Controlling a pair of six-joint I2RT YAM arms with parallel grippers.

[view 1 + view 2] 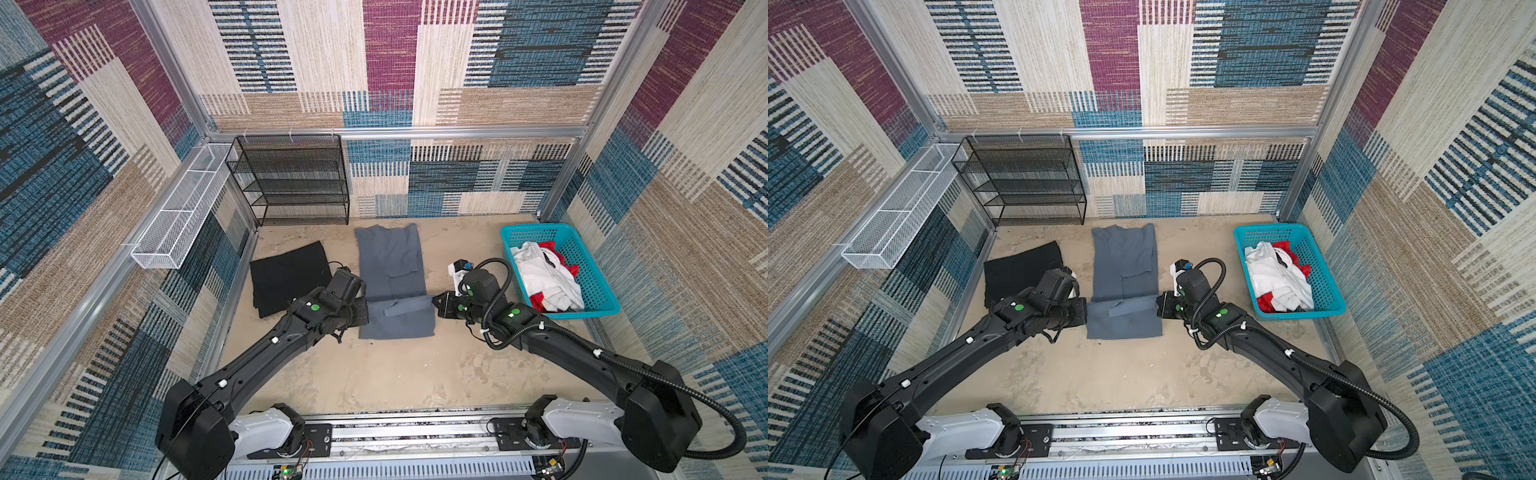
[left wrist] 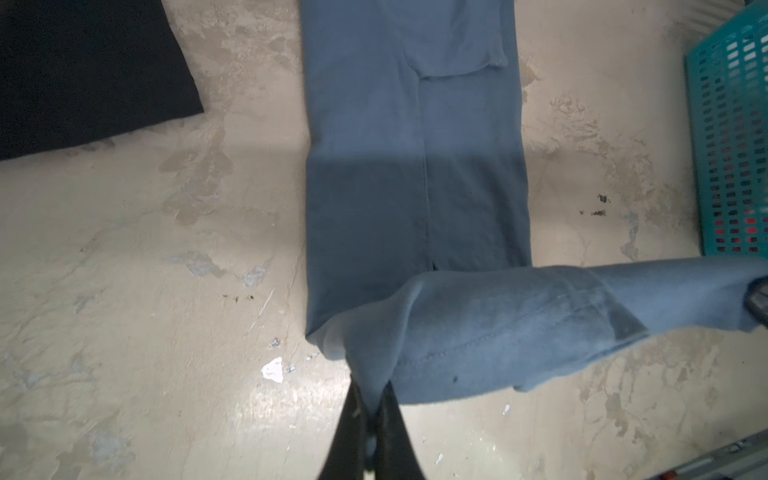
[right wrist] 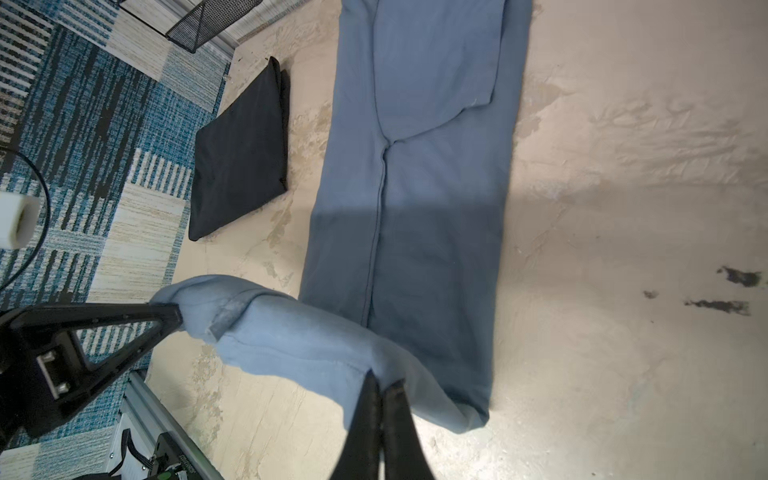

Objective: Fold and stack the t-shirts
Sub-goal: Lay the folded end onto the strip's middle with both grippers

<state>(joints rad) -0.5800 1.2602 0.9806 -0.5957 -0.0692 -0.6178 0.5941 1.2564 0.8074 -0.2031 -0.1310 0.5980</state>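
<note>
The slate blue-grey t-shirt [image 1: 390, 262] [image 1: 1125, 262] lies as a long narrow strip down the middle of the floor. Its near end is lifted and doubled back over itself. My left gripper [image 1: 365, 308] [image 2: 372, 399] is shut on one corner of that lifted end. My right gripper [image 1: 434, 305] [image 3: 382, 384] is shut on the other corner, with the cloth stretched between them [image 3: 291, 332]. A folded black t-shirt [image 1: 291, 278] [image 3: 241, 158] lies flat to the left. A white t-shirt [image 1: 544, 274] and a red one [image 1: 539, 300] sit crumpled in the basket.
The turquoise mesh basket [image 1: 536, 228] [image 2: 727, 145] stands at the right, close to my right arm. A black wire shelf [image 1: 291, 178] stands against the back wall. A white wire tray [image 1: 183, 208] hangs on the left wall. Patterned walls enclose the beige floor.
</note>
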